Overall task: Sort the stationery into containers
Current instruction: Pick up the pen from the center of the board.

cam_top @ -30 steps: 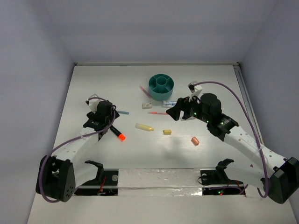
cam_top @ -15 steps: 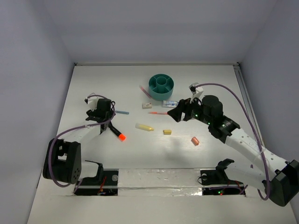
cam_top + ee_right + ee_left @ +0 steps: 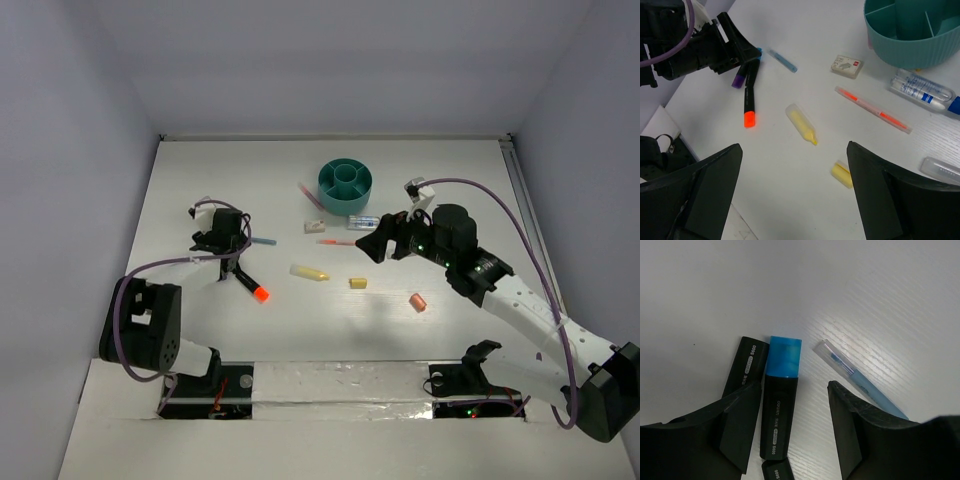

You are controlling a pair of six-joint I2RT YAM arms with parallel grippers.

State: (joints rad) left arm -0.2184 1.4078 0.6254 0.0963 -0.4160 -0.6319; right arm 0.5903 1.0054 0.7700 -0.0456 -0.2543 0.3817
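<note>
As left gripper [image 3: 794,427] gapes empty astride blocky blue-capped marker [image 3: 781,395], right gripper [image 3: 792,195] open, empty, ribbed teal cup [image 3: 910,49]

Lab test booth, bare grey walls [image 3: 330,60], white table [image 3: 460,180]

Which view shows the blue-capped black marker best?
Left wrist: the blue-capped marker lies large between the open left fingers. Top external hides it beneath them; right wrist shows only a small blue tip.
</note>
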